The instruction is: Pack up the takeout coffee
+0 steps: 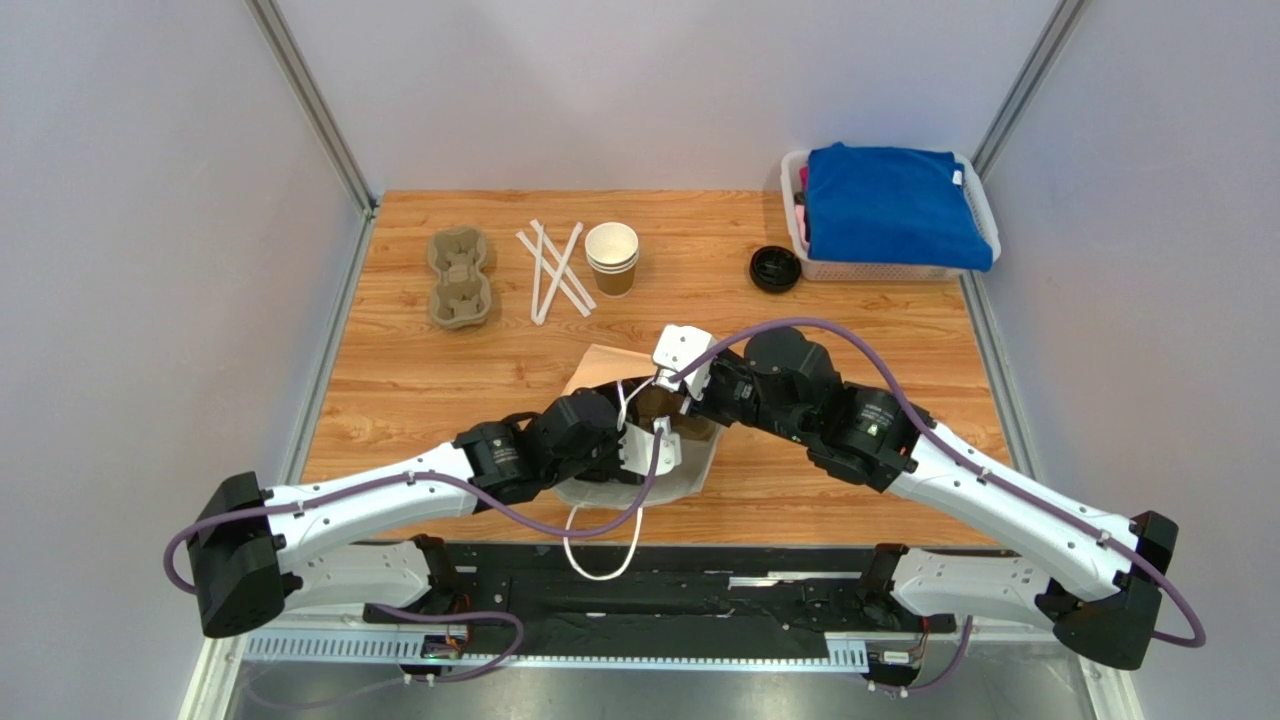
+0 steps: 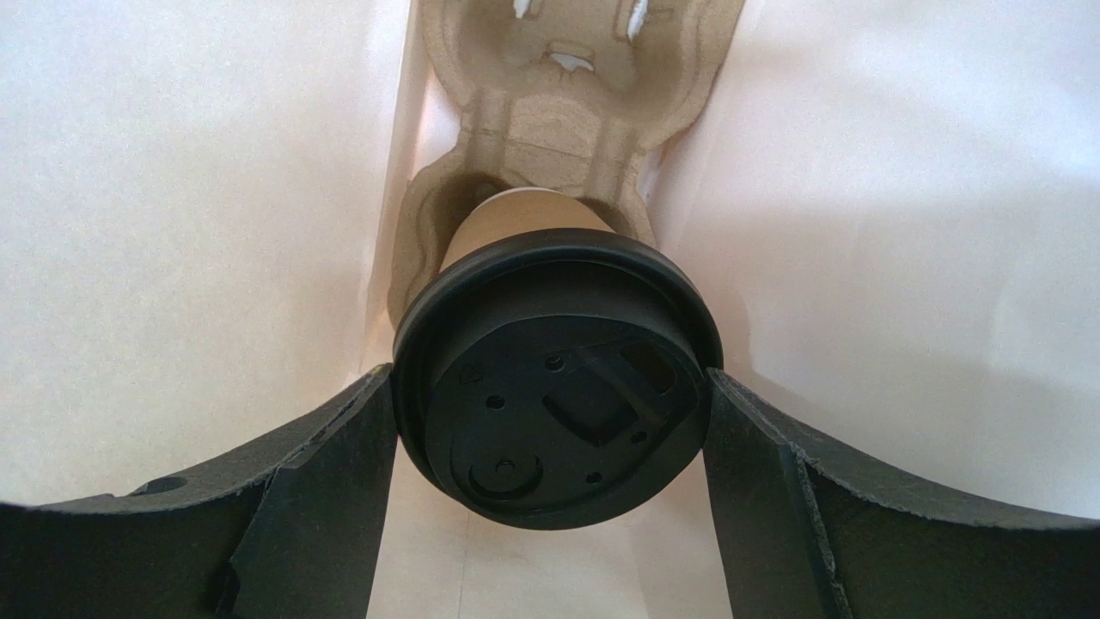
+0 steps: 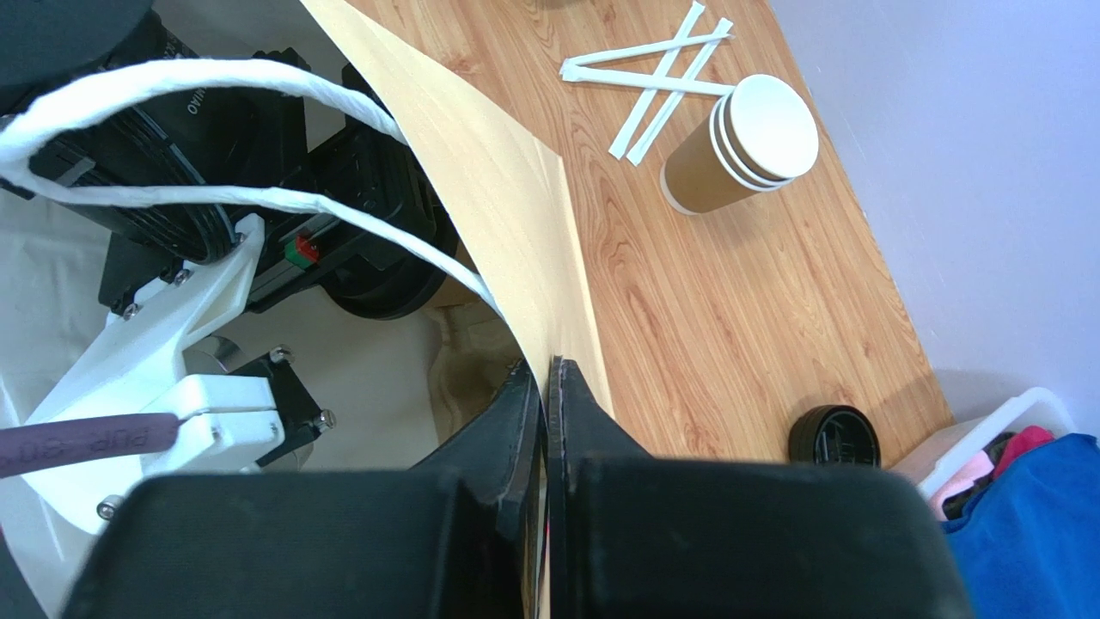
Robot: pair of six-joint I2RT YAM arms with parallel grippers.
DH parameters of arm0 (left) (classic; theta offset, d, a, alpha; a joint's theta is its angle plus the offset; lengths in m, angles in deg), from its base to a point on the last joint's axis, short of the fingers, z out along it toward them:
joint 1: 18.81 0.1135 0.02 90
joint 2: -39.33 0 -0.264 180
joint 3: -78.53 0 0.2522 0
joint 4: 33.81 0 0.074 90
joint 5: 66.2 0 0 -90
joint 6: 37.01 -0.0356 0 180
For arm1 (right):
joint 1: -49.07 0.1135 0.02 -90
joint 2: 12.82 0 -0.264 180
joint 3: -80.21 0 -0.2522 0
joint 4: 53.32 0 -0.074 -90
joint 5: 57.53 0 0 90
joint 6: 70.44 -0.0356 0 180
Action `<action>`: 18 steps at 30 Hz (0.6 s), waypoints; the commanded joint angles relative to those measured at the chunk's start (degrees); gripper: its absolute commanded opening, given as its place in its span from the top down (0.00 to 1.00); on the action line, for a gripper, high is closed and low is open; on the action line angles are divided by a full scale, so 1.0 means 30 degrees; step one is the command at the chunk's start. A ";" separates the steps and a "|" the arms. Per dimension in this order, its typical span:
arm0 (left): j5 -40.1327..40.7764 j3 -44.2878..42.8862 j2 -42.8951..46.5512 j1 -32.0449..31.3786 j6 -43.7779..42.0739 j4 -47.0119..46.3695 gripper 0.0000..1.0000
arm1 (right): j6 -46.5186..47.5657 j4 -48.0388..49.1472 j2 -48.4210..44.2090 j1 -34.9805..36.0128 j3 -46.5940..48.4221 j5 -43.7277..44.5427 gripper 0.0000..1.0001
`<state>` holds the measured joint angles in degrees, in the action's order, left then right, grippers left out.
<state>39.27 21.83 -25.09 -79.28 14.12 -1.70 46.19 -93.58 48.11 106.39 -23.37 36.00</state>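
The takeout coffee (image 2: 555, 387), a brown paper cup with a black lid, sits in a pulp carrier (image 2: 568, 116) inside the white paper bag (image 2: 194, 194). My left gripper (image 2: 550, 375) is down in the bag, with both fingers against the sides of the lid. In the top view the bag (image 1: 679, 473) lies at the table's middle, and the left gripper (image 1: 624, 435) reaches into its mouth, hiding the cup. My right gripper (image 3: 546, 368) is shut on the bag's upper edge (image 3: 517, 194) and holds the mouth open; it also shows in the top view (image 1: 694, 393).
A stack of lidless brown cups (image 1: 612, 257), white straws (image 1: 553, 270) and an empty pulp carrier (image 1: 460, 278) stand at the back. A loose black lid (image 1: 775, 269) lies beside a white basket (image 1: 879, 272) holding blue cloth. One of the bag's rope handles (image 1: 601, 563) hangs toward the near edge.
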 commanded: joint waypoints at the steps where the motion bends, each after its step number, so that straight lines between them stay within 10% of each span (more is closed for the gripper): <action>1: 0.1029 0.0894 0.1141 0.0088 -0.0722 -0.1281 0.69 | -0.0820 0.0250 -0.0124 -0.0064 0.0619 0.0406 1.00; 18: -0.0730 0.0631 0.2372 0.0058 -0.0900 0.1090 0.69 | -0.3604 -0.0452 0.0697 -0.1411 0.2055 -0.2052 1.00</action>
<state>37.58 24.28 -19.54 -79.43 10.62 -1.90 38.36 -94.19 50.82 103.57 -20.49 32.79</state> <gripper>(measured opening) 0.844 0.015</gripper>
